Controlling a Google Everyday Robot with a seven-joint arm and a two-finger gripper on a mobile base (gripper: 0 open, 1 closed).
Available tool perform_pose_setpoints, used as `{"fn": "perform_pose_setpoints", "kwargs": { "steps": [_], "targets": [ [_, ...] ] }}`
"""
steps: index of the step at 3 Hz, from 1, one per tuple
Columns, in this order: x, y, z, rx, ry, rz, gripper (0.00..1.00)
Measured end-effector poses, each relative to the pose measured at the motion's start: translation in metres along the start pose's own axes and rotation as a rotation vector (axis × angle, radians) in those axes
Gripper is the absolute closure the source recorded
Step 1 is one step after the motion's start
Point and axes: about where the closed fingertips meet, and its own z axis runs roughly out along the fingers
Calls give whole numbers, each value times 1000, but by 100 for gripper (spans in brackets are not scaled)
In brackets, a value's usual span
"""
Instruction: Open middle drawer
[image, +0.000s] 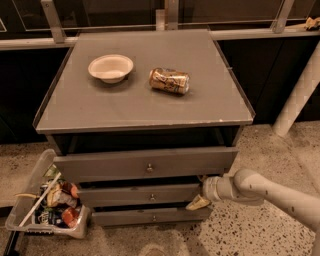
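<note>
The grey cabinet (145, 112) has three flat drawer fronts stacked below its top. The middle drawer (125, 195) has a medium-height front with a small round metal knob (152, 197) at its centre. It sits between the taller, wider top drawer (100, 166) and the slim bottom drawer (125, 217). My gripper (200, 192) reaches in from the right on a pale arm (270, 192) and sits at the right end of the middle drawer front, well to the right of the knob. The top drawer front overhangs it slightly.
A white bowl (111, 67) and a gold can (169, 80) lying on its side rest on the cabinet top. A clear bin of trash (45, 207) stands on the floor at the cabinet's left. A white post (300, 95) leans at the right.
</note>
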Motion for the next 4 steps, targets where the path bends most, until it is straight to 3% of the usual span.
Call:
{"fn": "perform_pose_setpoints", "kwargs": {
  "steps": [3, 4],
  "targets": [
    [-9, -5, -8, 0, 0, 0, 87],
    [-10, -6, -9, 0, 0, 0, 100]
  ]
}}
